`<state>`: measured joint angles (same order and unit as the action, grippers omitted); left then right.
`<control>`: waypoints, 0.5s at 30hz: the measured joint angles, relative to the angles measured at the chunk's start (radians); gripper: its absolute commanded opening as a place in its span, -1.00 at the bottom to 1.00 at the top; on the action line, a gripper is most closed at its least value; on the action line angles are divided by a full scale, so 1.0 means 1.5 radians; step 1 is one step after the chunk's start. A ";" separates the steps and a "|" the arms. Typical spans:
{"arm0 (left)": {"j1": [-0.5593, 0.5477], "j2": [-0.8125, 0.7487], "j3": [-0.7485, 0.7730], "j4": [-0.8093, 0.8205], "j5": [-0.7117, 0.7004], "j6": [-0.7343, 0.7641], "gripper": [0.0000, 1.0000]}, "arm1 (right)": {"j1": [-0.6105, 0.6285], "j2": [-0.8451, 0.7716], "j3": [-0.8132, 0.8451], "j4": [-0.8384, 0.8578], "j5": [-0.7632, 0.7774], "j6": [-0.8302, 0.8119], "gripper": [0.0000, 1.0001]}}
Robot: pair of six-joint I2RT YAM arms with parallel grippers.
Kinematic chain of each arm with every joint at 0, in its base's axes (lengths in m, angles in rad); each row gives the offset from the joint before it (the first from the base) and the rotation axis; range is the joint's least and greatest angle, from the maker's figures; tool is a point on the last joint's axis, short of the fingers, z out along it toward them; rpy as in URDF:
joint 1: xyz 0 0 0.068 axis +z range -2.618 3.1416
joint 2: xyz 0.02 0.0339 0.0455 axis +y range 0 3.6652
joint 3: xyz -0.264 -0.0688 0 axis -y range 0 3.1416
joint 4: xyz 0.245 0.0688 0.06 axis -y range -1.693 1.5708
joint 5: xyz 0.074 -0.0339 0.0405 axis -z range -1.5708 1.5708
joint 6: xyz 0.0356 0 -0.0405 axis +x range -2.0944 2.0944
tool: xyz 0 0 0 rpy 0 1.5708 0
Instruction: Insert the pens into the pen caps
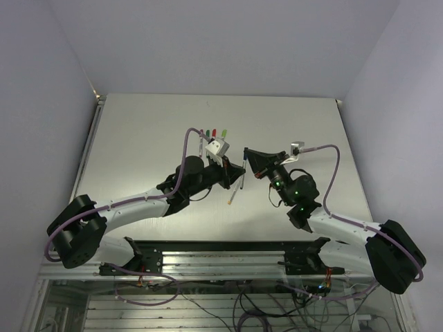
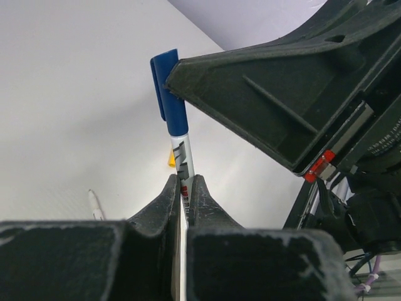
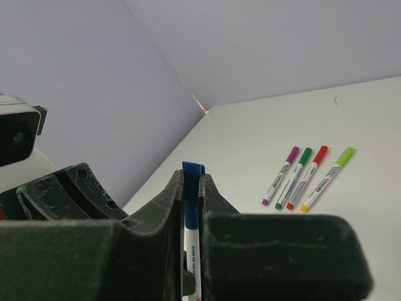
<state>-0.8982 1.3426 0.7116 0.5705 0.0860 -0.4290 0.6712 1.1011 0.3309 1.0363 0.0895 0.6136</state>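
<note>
My left gripper is shut on the whitish barrel of a pen. The pen's upper end carries a dark blue cap. My right gripper is shut on that blue cap, with the white barrel running down between its fingers. In the top view the left gripper and the right gripper meet tip to tip above mid-table. Capped pens lie in a row: magenta, green, red and yellow-green.
The row of capped pens lies just behind the grippers. A white stick with a yellow end lies on the table just in front of them. A small yellow piece and a thin white stick show on the table.
</note>
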 measured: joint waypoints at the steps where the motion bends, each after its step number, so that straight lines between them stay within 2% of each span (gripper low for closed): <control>1: 0.000 0.000 0.000 -0.001 -0.004 0.002 -0.86 | 0.009 0.005 0.007 -0.007 0.012 -0.008 -1.00; 7: 0.002 0.000 0.001 -0.032 -0.026 0.015 -0.87 | 0.046 0.037 0.028 -0.033 0.068 -0.032 -1.00; 15: 0.003 -0.028 0.001 -0.064 -0.052 0.040 -0.86 | 0.057 0.037 0.038 -0.042 0.087 -0.033 -1.00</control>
<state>-0.8932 1.3010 0.7136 0.4744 0.0074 -0.3687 0.7570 1.1564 0.3878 0.9730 0.2203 0.5636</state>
